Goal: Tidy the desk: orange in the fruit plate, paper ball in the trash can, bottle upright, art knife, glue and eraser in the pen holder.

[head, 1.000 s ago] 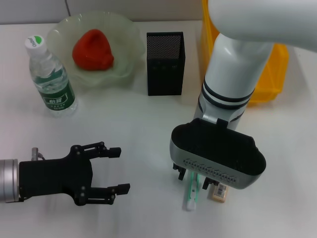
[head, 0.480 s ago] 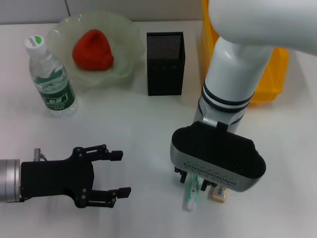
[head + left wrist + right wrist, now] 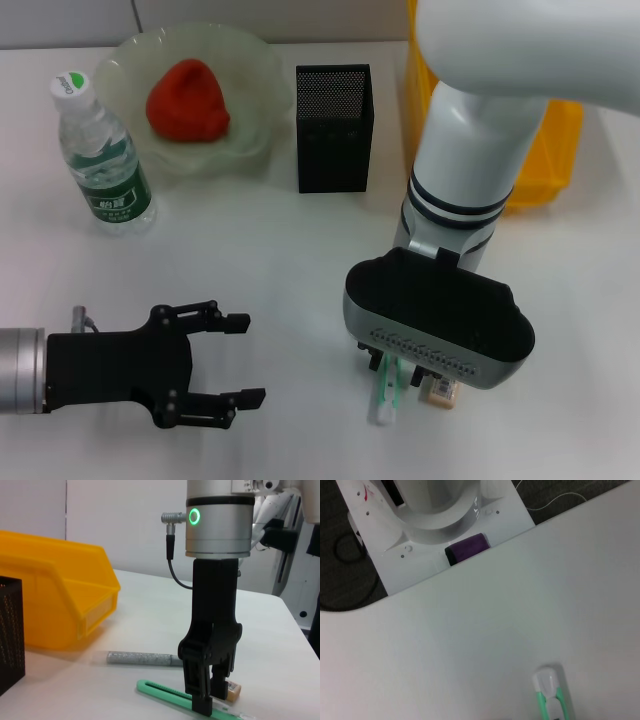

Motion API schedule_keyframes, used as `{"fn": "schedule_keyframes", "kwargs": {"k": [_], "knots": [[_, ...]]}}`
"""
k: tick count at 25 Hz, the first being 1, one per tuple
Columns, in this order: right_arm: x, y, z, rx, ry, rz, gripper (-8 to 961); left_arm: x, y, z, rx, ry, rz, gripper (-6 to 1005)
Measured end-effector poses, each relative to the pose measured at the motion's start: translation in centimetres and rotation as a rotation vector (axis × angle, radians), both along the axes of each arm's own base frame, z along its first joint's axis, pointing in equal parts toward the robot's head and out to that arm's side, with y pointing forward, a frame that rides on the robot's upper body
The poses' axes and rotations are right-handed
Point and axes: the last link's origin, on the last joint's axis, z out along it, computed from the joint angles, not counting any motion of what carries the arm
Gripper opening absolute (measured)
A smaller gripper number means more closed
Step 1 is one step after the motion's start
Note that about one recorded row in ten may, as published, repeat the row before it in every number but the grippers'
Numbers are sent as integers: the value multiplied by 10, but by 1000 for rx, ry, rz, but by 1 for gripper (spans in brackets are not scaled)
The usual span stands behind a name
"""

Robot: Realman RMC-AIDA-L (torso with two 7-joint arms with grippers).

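The green art knife [image 3: 387, 388] lies on the table near the front edge, and its white end [image 3: 549, 686] shows in the right wrist view. My right gripper [image 3: 209, 704] stands upright over it, open, one finger on each side of the knife [image 3: 160, 690]. The tan eraser [image 3: 441, 392] lies just right of the knife. A grey glue stick [image 3: 142, 658] lies beyond it and is hidden in the head view. My left gripper [image 3: 247, 360] hovers open and empty at the front left. The orange [image 3: 188, 100] sits in the fruit plate [image 3: 255, 60]. The bottle [image 3: 102, 160] stands upright. The paper ball is out of view.
The black mesh pen holder [image 3: 333, 127] stands at the back centre. A yellow bin [image 3: 552, 150] sits at the back right, partly behind my right arm. The robot's base [image 3: 440, 510] shows past the table's front edge.
The right gripper has sunk a little lower over the art knife. The left gripper has drifted slightly toward the table's front edge, still open.
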Motion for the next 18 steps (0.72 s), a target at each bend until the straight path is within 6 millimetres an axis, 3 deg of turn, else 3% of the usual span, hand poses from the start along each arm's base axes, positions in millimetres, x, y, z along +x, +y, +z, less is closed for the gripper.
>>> {"fn": "schedule_keyframes", "kwargs": {"k": [18], "knots": [[4, 0, -4, 13, -4, 22, 360, 2, 0, 0, -3, -11, -2, 843]]}}
